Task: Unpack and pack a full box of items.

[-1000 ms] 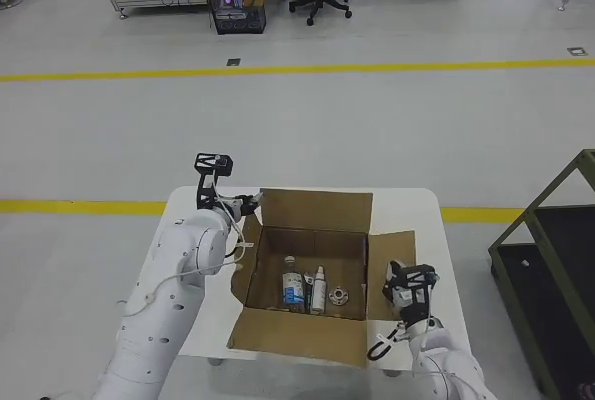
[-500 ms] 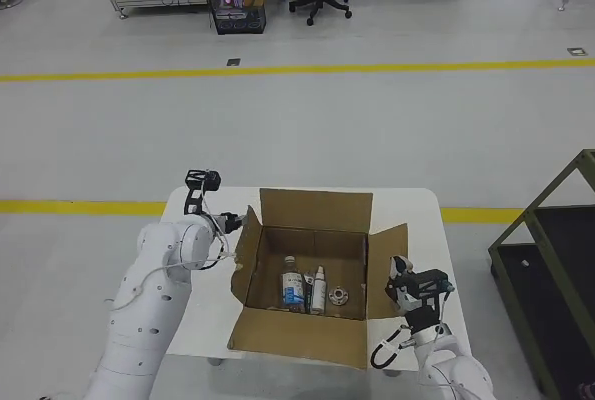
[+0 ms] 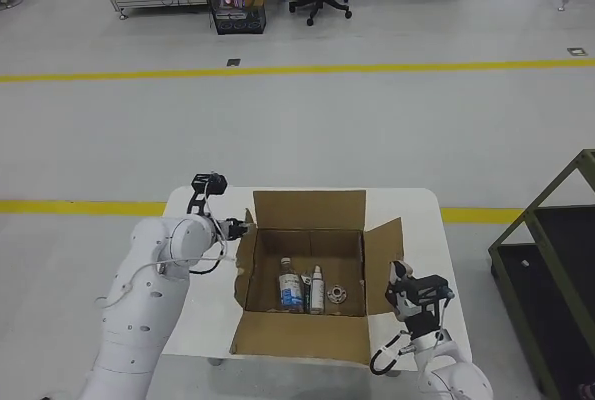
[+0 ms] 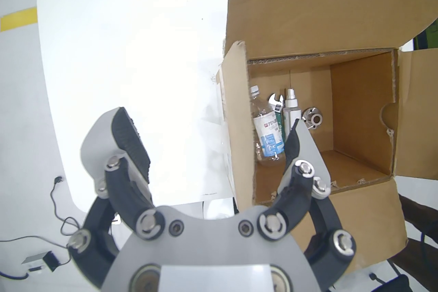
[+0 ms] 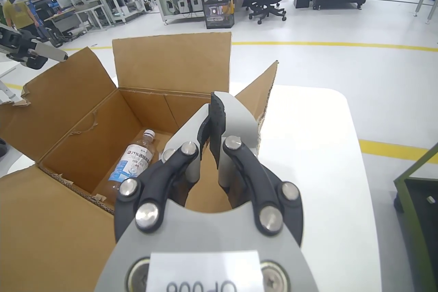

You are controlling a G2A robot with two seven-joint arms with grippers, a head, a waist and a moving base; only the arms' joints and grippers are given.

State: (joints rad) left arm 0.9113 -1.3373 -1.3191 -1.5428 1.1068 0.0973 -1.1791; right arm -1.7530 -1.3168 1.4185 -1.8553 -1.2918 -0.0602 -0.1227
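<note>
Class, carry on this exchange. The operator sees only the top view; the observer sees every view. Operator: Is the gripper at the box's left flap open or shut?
Observer: The left gripper is open, with its fingers near the left flap of the box.
Operator: And the other one?
Observer: The right gripper is shut, with nothing between its fingers.
Operator: What is the dark thing beside the bottle?
Observer: A wrench, lying between the bottle and the spray bottle.
</note>
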